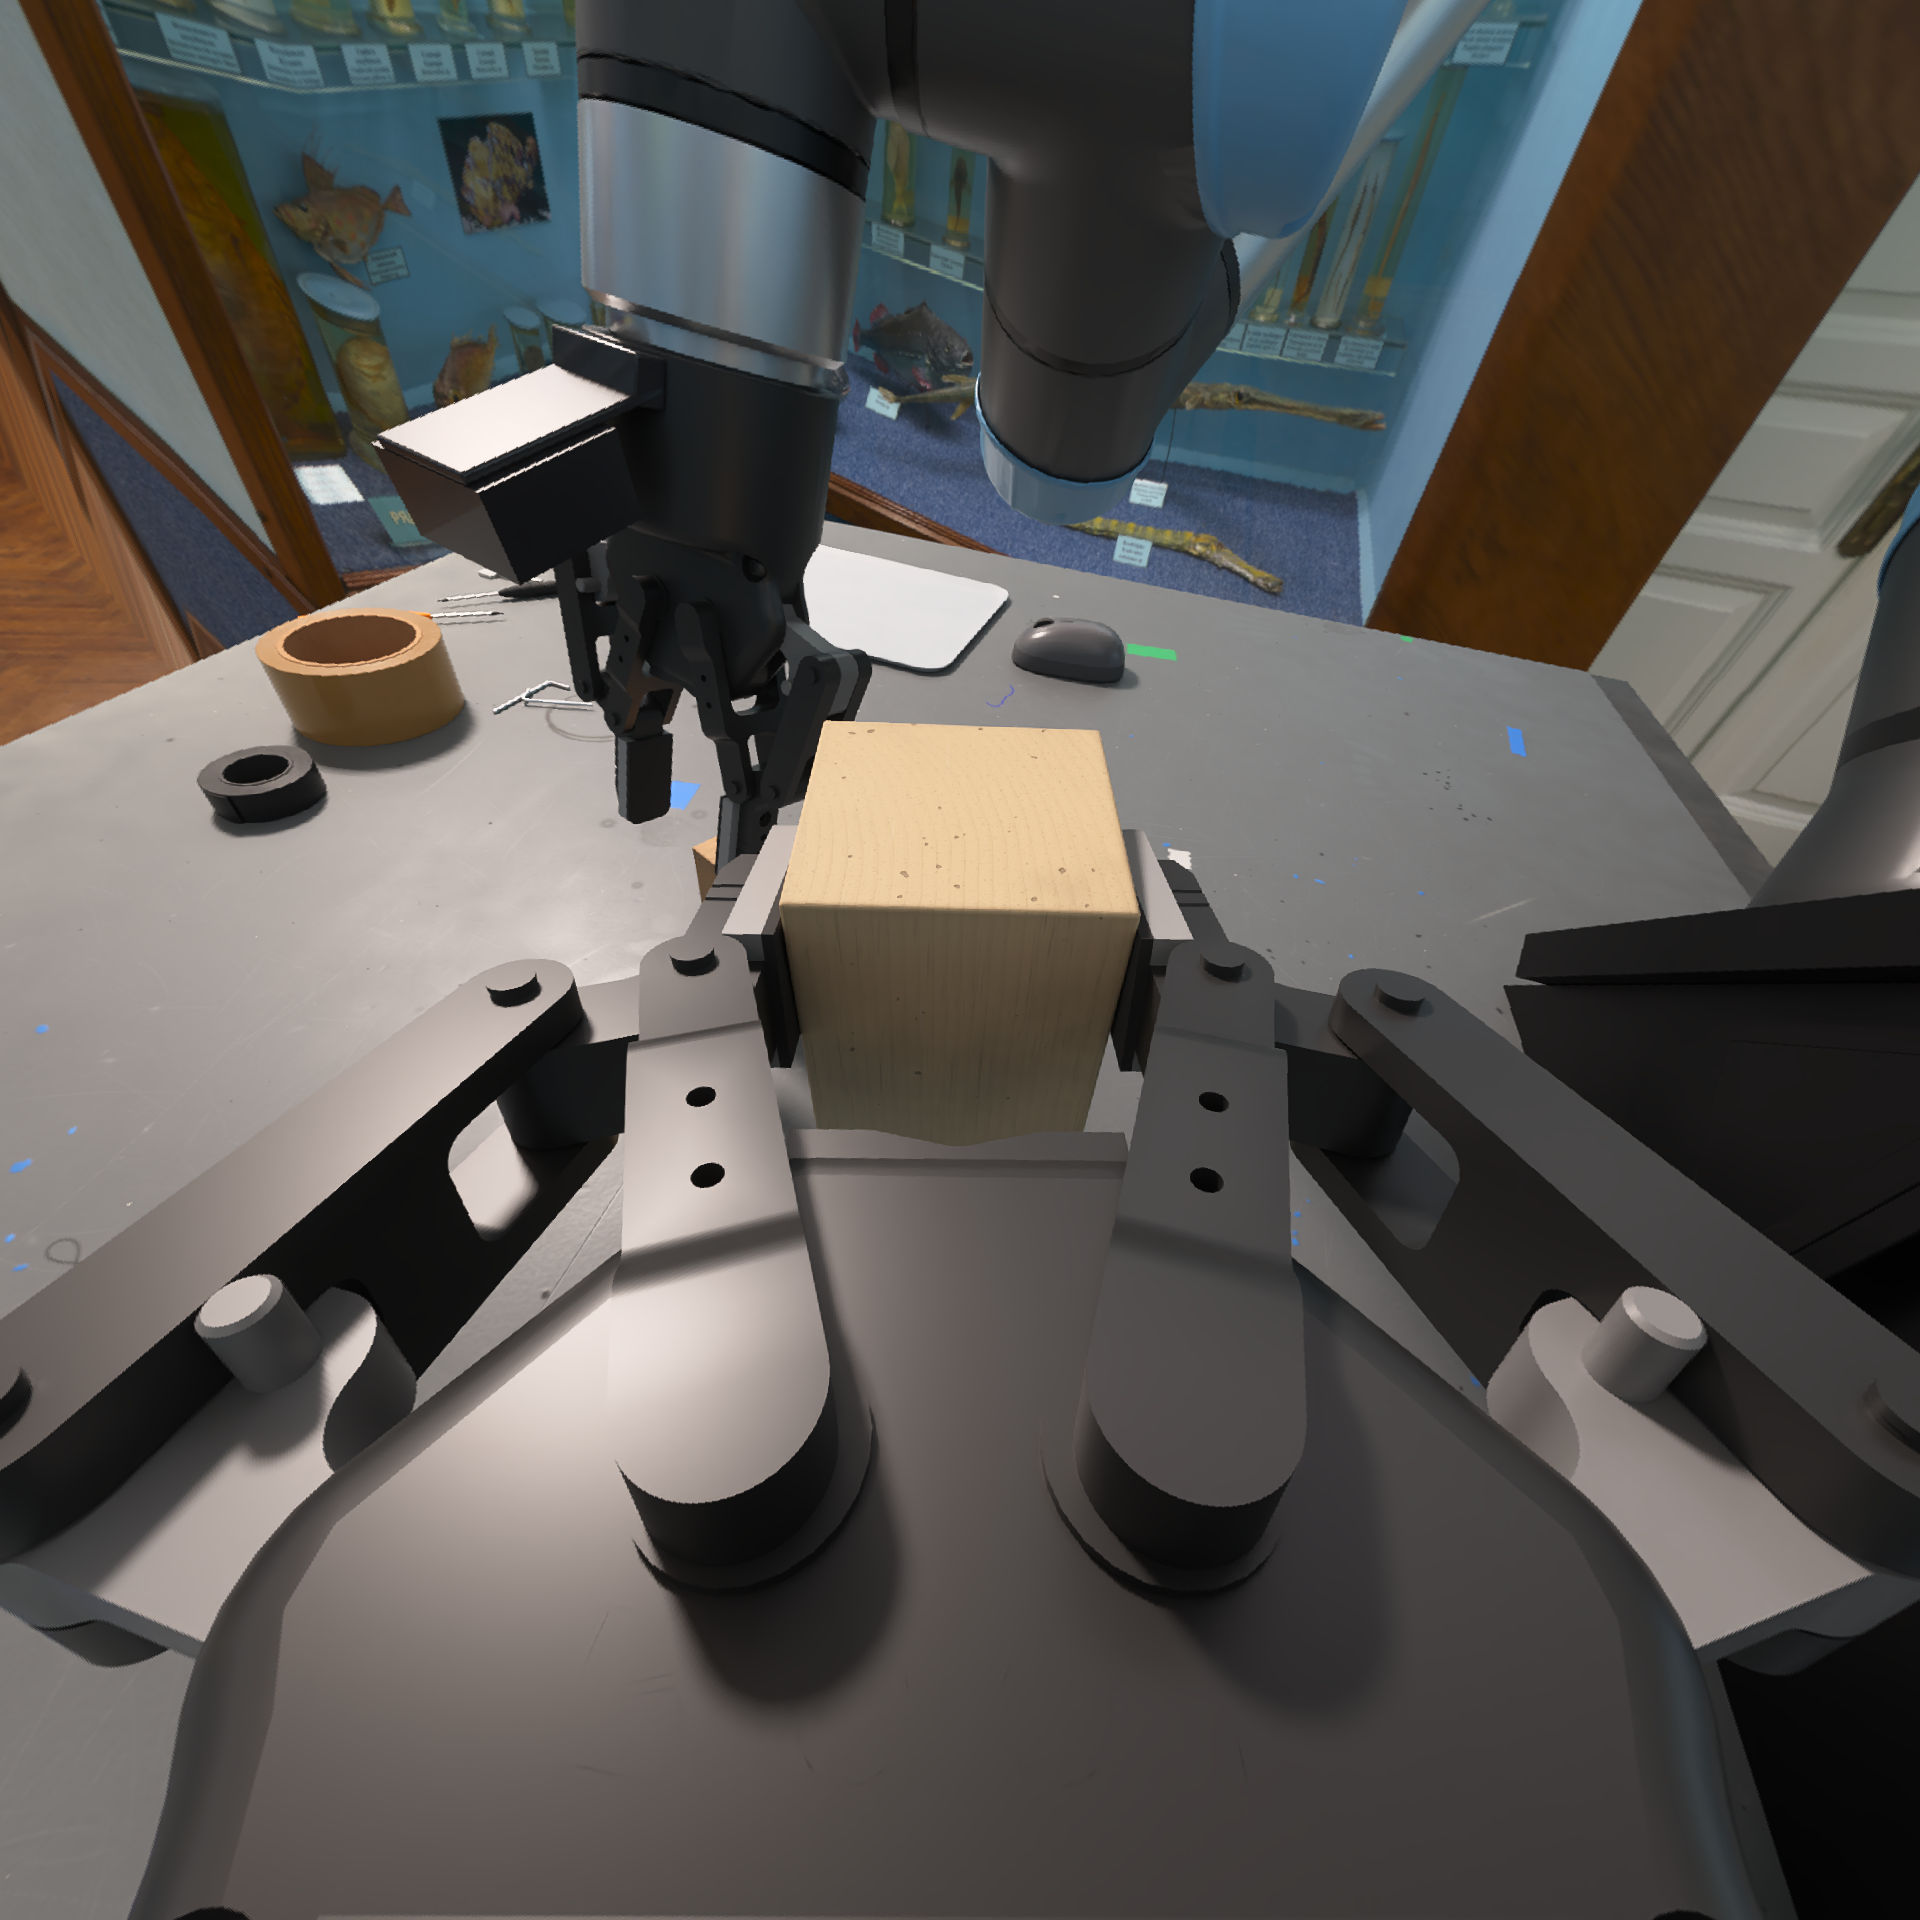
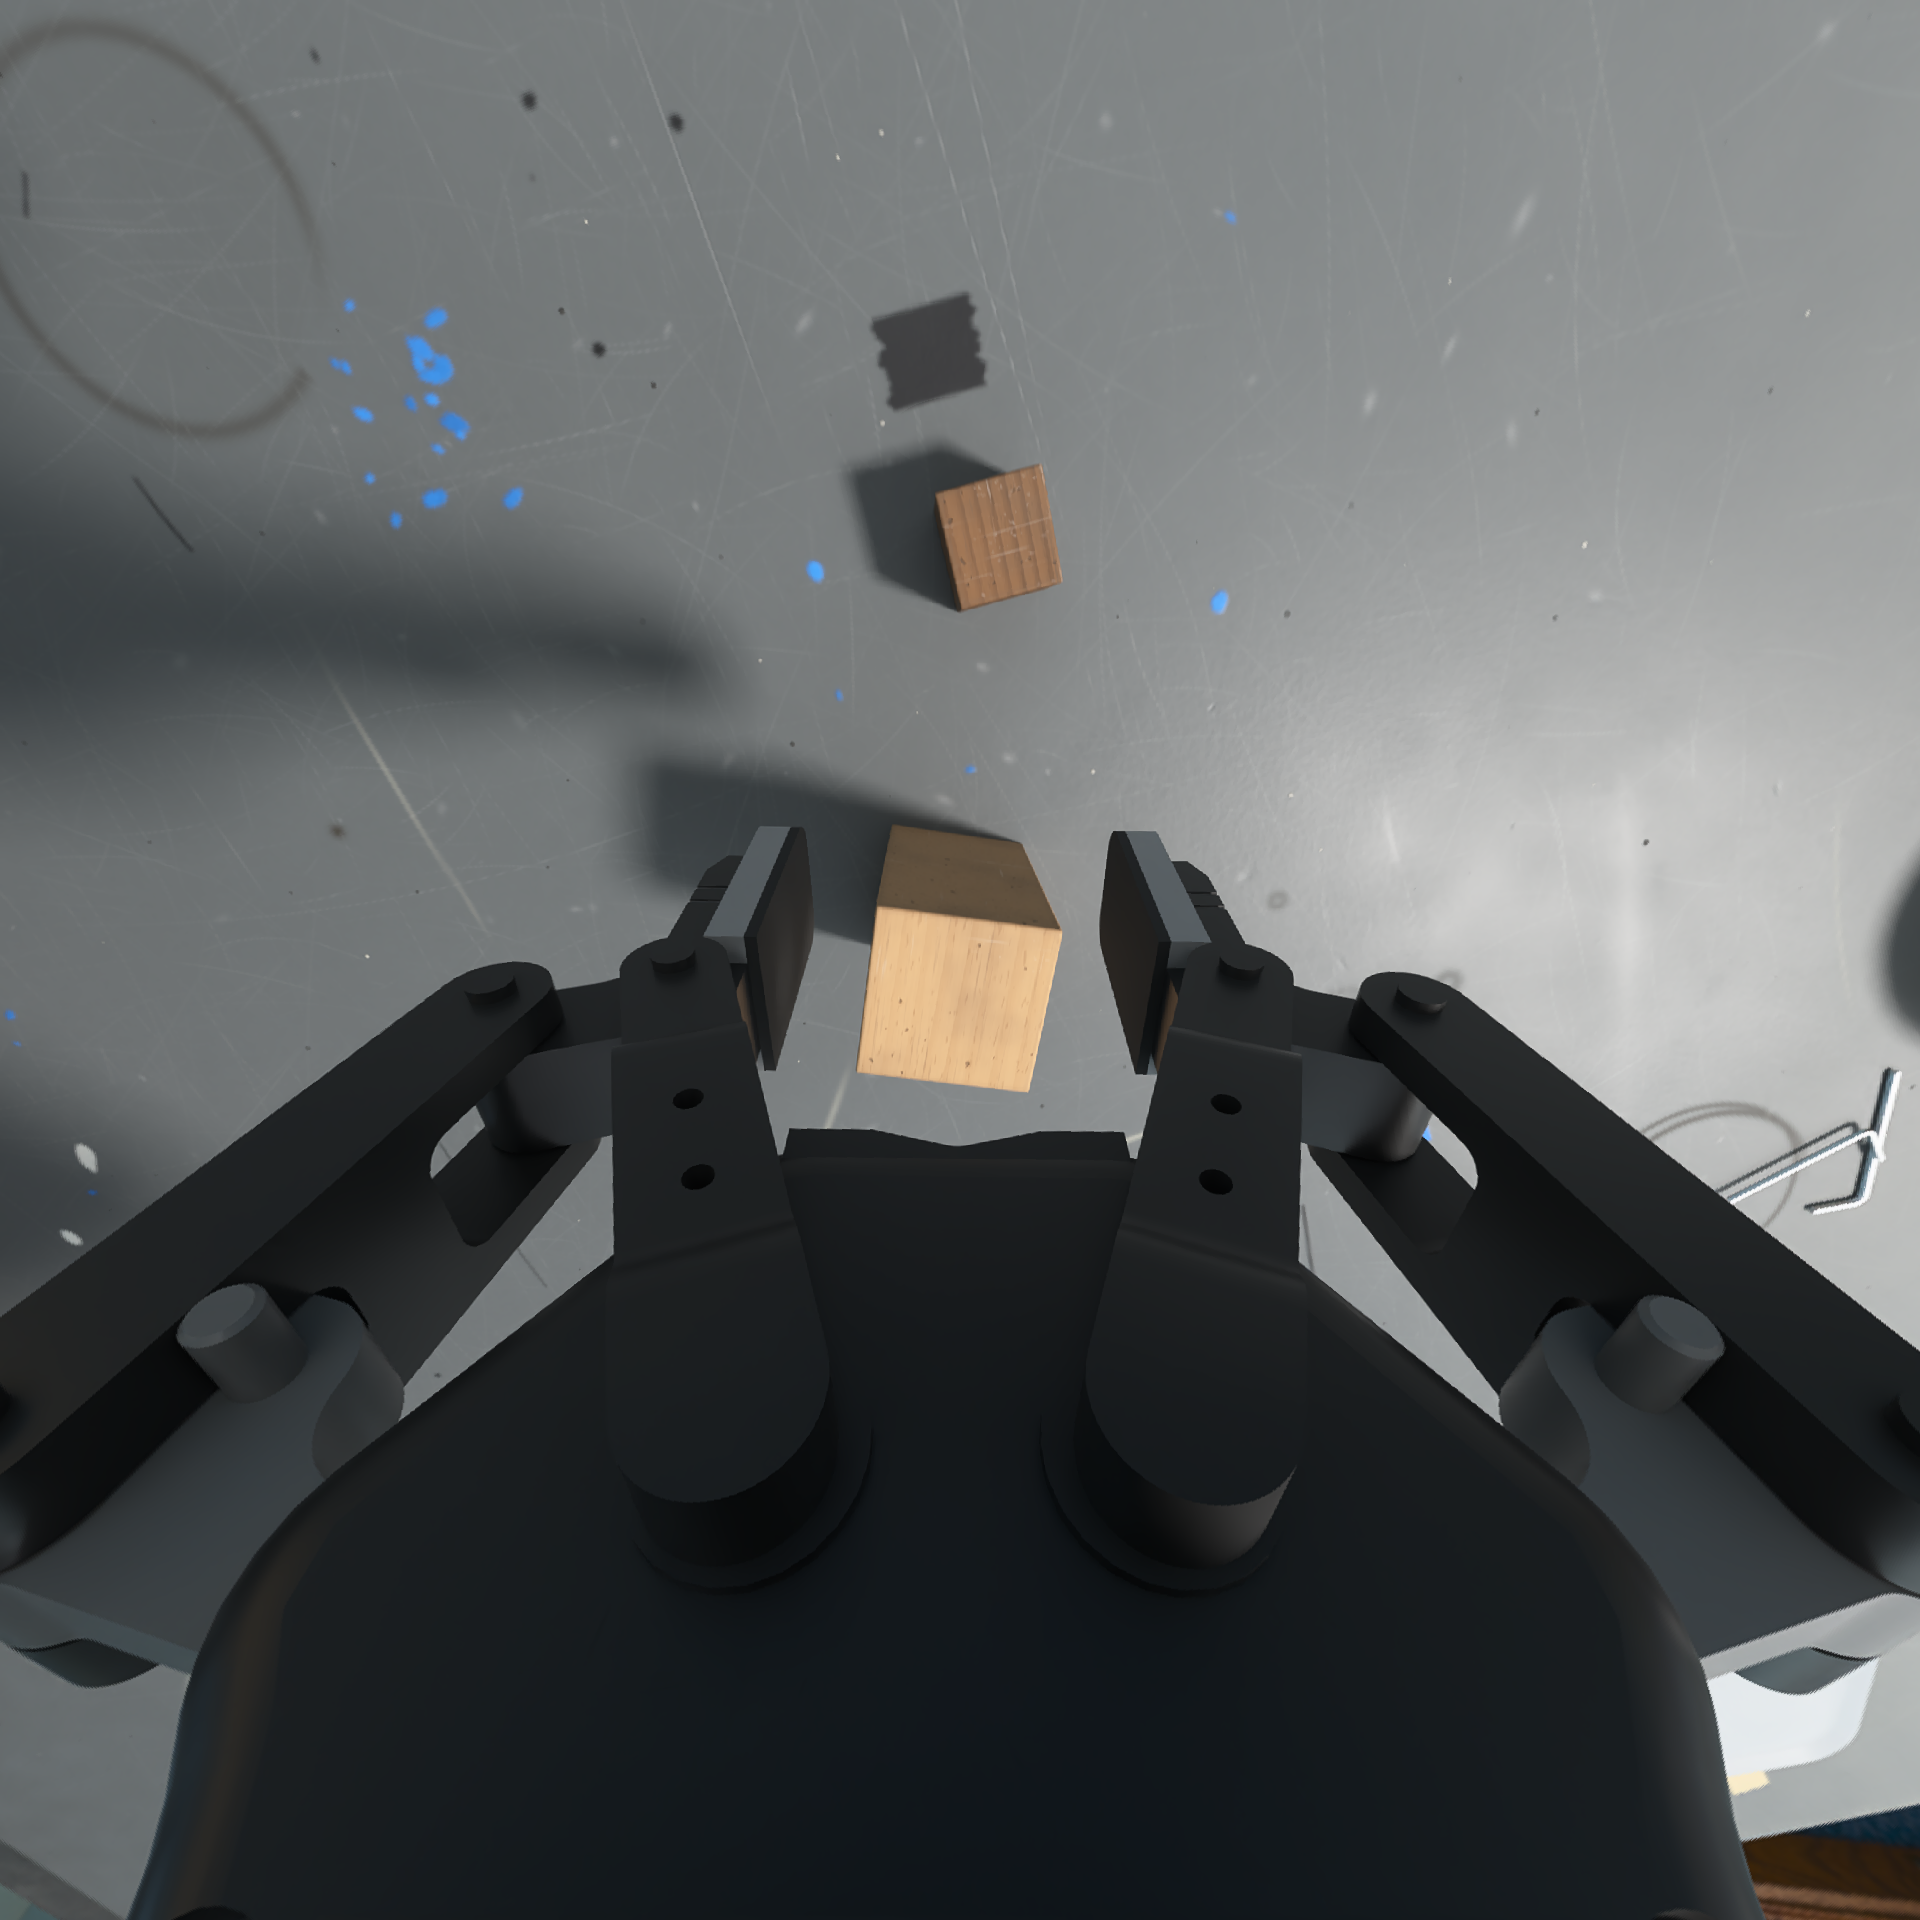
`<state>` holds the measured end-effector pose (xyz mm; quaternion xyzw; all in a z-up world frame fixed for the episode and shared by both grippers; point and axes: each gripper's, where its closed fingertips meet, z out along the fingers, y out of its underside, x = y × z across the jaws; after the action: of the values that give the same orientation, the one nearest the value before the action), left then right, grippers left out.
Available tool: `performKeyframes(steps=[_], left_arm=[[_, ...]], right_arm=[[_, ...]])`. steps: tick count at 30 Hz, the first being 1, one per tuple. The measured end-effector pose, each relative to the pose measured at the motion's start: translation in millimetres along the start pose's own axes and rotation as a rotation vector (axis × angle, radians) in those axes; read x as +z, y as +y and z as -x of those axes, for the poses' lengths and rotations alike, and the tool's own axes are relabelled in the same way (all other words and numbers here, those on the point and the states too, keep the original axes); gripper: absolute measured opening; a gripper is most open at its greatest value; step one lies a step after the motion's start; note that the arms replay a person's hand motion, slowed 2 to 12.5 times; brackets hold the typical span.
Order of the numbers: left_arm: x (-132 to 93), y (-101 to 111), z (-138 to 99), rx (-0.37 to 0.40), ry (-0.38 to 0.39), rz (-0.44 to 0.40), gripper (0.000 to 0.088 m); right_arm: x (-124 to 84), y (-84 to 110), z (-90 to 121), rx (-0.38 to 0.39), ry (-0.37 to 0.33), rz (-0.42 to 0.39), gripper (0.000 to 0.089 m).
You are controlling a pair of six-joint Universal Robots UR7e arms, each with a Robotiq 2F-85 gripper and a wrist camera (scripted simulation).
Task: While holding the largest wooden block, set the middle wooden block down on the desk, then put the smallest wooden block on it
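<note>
My left gripper [image 1: 956, 883] is shut on the largest wooden block [image 1: 951, 821], a pale cube held above the grey desk [image 1: 1351, 831]. My right gripper [image 2: 954, 935] is open and points down at the desk [image 2: 1455, 623]. The middle wooden block [image 2: 956, 997], light tan, stands between its pads with a gap on each side and seems to rest on the desk. The smallest wooden block [image 2: 1000, 537], darker brown, lies on the desk farther ahead. In the left wrist view the right gripper [image 1: 696, 810] hangs just behind and left of the large block.
A tape roll [image 1: 358, 675], a black ring [image 1: 260, 784], hex keys [image 1: 540, 694], a white pad [image 1: 904, 608] and a mouse [image 1: 1070, 649] lie at the far side. Hex keys [image 2: 1839, 1153] lie right of my right gripper. A dark square patch [image 2: 928, 350] marks the desk beyond the smallest block.
</note>
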<state>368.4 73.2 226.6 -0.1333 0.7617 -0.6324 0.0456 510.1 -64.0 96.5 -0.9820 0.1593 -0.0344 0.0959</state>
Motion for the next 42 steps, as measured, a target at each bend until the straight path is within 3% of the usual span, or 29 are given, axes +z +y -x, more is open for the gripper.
performKeyframes(steps=[21, 42], left_arm=[[-9.8, -4.2, 1.6, 0.006, -0.01, -0.013, 0.0463], [-18.5, -5.4, 6.8, -0.004, -0.021, -0.024, 0.0463]], right_arm=[[20.2, -35.9, -1.2, -0.16, -0.035, 0.012, 0.0501], [48.2, -52.4, -10.2, -0.22, -0.059, 0.047, 0.0506]])
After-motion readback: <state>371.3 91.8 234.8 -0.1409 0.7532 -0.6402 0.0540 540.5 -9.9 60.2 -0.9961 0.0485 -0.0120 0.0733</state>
